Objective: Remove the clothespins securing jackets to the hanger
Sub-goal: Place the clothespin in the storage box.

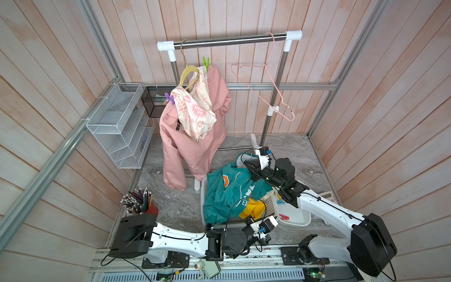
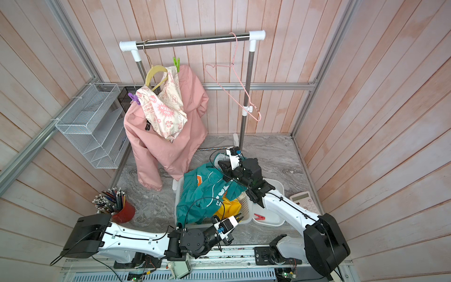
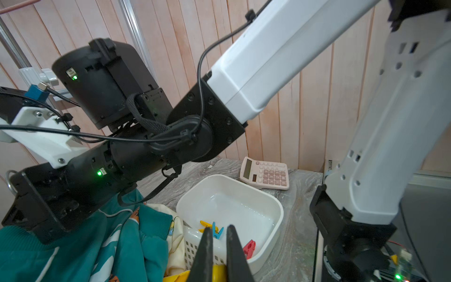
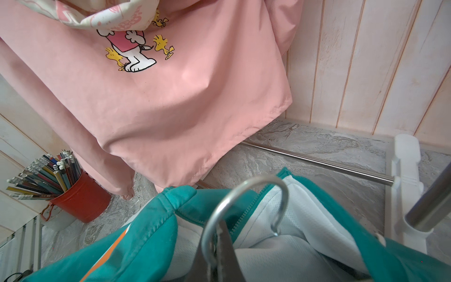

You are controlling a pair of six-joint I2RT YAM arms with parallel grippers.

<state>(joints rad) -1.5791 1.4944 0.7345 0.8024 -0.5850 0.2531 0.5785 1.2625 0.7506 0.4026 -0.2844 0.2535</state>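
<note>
- Right wrist view: my right gripper (image 4: 216,244) is clamped on the silver hook (image 4: 263,178) of a hanger. The rest of that hanger is buried in the teal jacket (image 4: 151,232).
- My left gripper (image 3: 219,229) has its fingers nearly together with nothing between them. The white tub (image 3: 275,219) just beyond them holds a yellow clothespin (image 3: 205,223), a blue clothespin (image 3: 218,233) and a red clothespin (image 3: 249,247).
- A green clothespin (image 1: 206,63) and a purple clothespin (image 1: 170,99) grip the pink jacket (image 1: 195,151) on its yellow hanger (image 1: 188,70). It hangs from the rail (image 1: 229,40), well apart from both my grippers.
- I work over a grey marbled tabletop (image 1: 170,210) enclosed by pink plank walls (image 1: 390,97). On it stand a red pot (image 1: 152,210) of pencils and a calculator (image 2: 305,199).
- The yellow jacket (image 1: 253,207) is mostly covered by the teal one in the basket (image 1: 269,202). In both top views my right fingertips show out past my wrist.
</note>
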